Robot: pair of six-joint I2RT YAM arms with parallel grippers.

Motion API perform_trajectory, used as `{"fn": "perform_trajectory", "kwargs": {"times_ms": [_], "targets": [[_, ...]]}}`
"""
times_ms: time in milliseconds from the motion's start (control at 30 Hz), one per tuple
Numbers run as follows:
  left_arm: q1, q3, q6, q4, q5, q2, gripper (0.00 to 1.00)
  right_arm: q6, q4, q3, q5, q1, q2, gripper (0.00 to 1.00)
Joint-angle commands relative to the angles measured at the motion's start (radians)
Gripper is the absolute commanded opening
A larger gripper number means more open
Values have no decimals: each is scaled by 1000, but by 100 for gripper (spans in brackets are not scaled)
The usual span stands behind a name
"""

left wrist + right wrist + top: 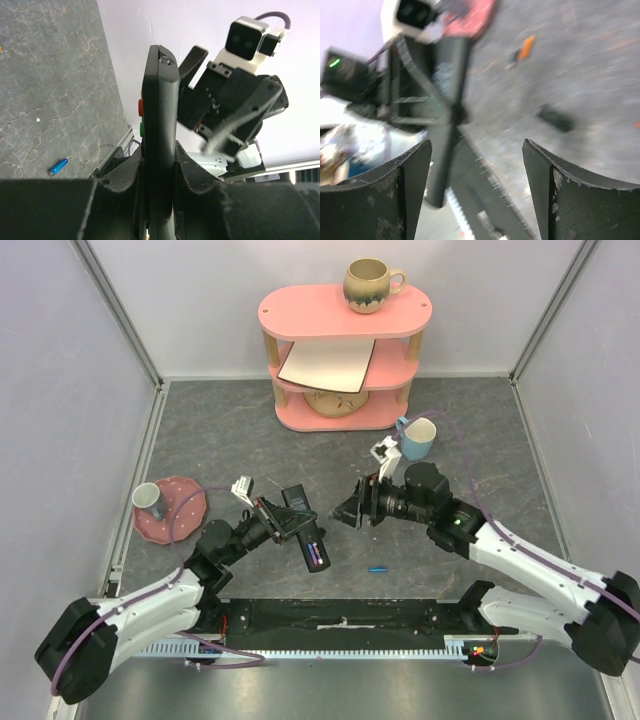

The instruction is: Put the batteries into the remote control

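1. The remote control: smooth black plastic with a faint sheen along its edge.
2. My right fingers: matt black, rubbery-looking, scuffed and flaked grey at the edges.
3. The table: matt grey, veined like stone.
4. The brown mug: glazed ceramic, glossy.

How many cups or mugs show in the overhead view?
3: brown mug atop the pink shelf, blue cup on the table by the right arm, cup on the pink plate at left. The shelf may hide more.
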Motion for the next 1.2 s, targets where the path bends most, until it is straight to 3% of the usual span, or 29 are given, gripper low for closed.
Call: {"fn": "perform_trajectory", "kwargs": {"times_ms": [0, 67, 133, 300, 633, 900, 1167], "targets": [[0, 11, 88, -60, -35, -85, 2, -275, -368, 93, 494, -14, -47, 80], [2, 13, 111, -134, -55, -140, 2, -359, -406, 85, 569, -14, -1, 77], [3, 4, 125, -163, -66, -174, 2, -402, -402, 82, 545, -11, 94, 73], [5, -15, 140, -258, -83, -310, 2, -441, -223, 22, 458, 23, 212, 71], [5, -28, 170, -435, -134, -552, 2, -449, -109, 155, 427, 103, 453, 69], [5, -36, 165, -464, -134, -583, 2, -363, -40, 185, 473, 131, 597, 55], [5, -33, 173, -466, -135, -577, 2, -341, -29, 214, 507, 160, 637, 50]]}}
